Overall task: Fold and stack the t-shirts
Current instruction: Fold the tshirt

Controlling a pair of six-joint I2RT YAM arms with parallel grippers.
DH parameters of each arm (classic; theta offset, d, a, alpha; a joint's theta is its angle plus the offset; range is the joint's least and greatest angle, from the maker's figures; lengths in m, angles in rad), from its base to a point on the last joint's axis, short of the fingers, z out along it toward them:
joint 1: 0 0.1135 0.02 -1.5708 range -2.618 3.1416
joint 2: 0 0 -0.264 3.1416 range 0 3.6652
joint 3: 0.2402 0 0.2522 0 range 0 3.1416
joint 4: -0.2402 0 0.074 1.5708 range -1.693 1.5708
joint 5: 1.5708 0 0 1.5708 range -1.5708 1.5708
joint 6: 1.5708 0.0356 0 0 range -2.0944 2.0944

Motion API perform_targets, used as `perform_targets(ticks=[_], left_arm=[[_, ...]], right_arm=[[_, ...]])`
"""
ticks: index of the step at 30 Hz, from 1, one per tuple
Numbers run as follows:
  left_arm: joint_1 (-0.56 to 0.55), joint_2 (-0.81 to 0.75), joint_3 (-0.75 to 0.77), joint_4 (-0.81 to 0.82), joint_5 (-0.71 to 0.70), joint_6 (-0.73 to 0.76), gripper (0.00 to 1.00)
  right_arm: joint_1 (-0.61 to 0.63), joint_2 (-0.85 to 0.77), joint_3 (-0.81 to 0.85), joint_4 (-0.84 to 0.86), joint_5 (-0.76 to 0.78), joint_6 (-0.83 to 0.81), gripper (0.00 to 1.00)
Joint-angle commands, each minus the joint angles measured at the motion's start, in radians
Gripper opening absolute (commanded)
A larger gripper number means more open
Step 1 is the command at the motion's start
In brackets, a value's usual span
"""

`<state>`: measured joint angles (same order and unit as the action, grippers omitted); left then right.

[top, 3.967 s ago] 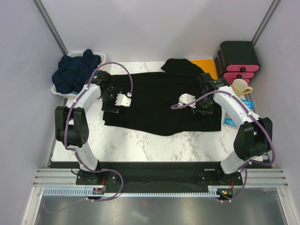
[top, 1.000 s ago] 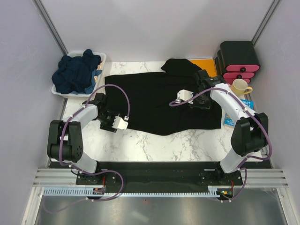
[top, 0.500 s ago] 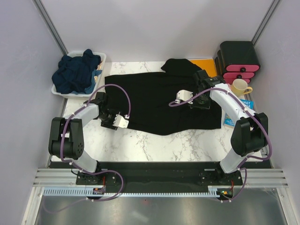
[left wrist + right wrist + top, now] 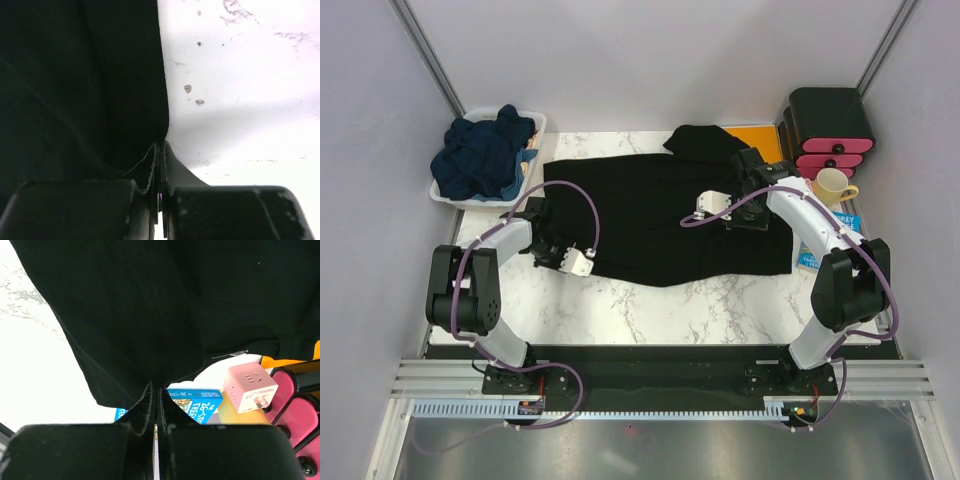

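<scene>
Jaws of left gripper (image 4: 160, 146) and right gripper (image 4: 156, 386) pinch black t-shirt (image 4: 650, 222) (book (image 4: 196, 400) perhaps reads "26-STO").

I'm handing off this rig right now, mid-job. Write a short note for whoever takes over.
Left gripper: shut on the black t-shirt at its near left edge.
Right gripper: shut on the same shirt near its right end.
The shirt lies spread across the table. The navy t-shirts are heaped in the white bin, far left.
Done: one shirt laid out and gripped.
Left: fold it, fold the navy ones, stack them all. No stack yet.
</scene>
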<state>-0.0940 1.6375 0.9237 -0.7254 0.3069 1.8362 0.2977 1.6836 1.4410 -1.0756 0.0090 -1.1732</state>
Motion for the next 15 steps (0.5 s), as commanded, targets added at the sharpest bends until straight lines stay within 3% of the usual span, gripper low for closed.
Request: perform_targets(ticks=[1, 4, 8, 15], left_arm=[[0.000, 0.087, -0.026, -0.063, -0.063, -0.028, 0.02], [0.000, 0.058, 0.039, -0.117, -0.063, -0.087, 0.02], [0.007, 0.015, 0.260, -0.233, -0.025, -0.228, 0.02], [0.005, -0.123, 0.423, -0.422, 0.044, -0.215, 0.02]], right_arm=[[0.004, -0.009, 0.042, 0.013, 0.025, -0.016, 0.00], [0.003, -0.021, 0.042, 0.025, 0.036, -0.023, 0.00], [0.003, -0.030, 0.056, 0.068, 0.069, -0.014, 0.00], [0.003, -0.077, 0.059, 0.121, 0.111, 0.009, 0.00]])
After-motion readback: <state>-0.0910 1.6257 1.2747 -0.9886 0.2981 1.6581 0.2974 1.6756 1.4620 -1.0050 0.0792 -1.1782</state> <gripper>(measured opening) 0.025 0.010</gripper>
